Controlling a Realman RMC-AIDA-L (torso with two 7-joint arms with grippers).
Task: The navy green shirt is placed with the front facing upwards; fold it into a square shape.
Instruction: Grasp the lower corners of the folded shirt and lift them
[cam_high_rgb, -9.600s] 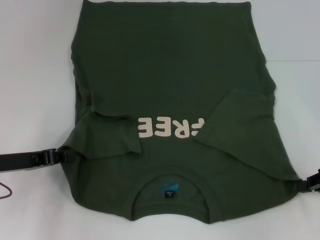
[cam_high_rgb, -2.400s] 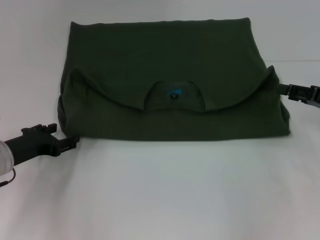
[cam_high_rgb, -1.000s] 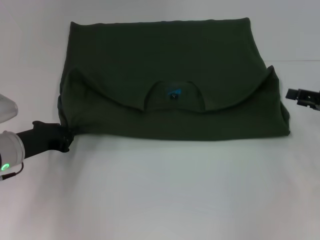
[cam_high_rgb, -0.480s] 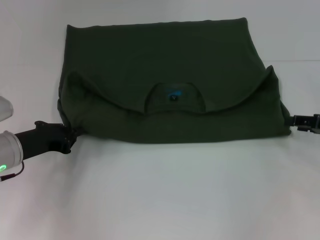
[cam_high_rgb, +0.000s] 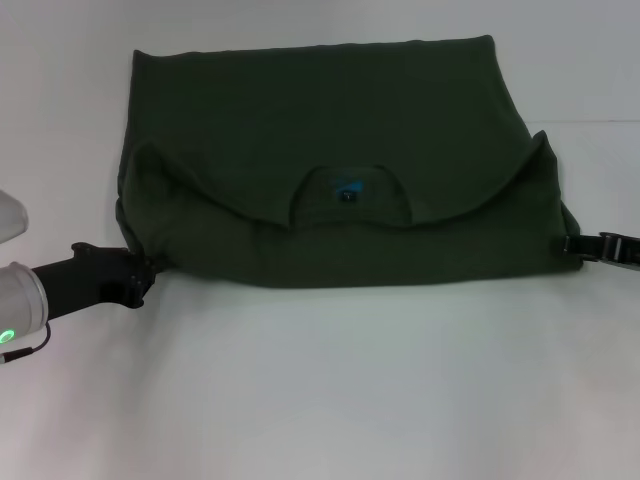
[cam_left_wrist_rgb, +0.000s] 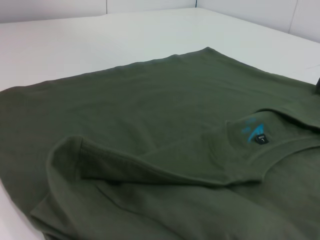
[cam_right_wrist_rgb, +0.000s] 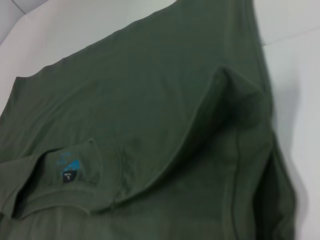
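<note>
The navy green shirt lies folded in half on the white table, its lettering hidden. The collar opening with a small blue label faces up in the middle of the folded-over layer. My left gripper touches the shirt's near left corner. My right gripper is against the near right corner. The left wrist view shows the shirt and label up close. The right wrist view shows the shirt with a raised fold at its edge and the label.
The white table spreads bare in front of the shirt and on both sides. My left arm's silver wrist with a green light sits at the left edge of the head view.
The right gripper has come nearer and inward, from beside the shirt's right edge to its near right corner. The left gripper has stayed at the near left corner.
</note>
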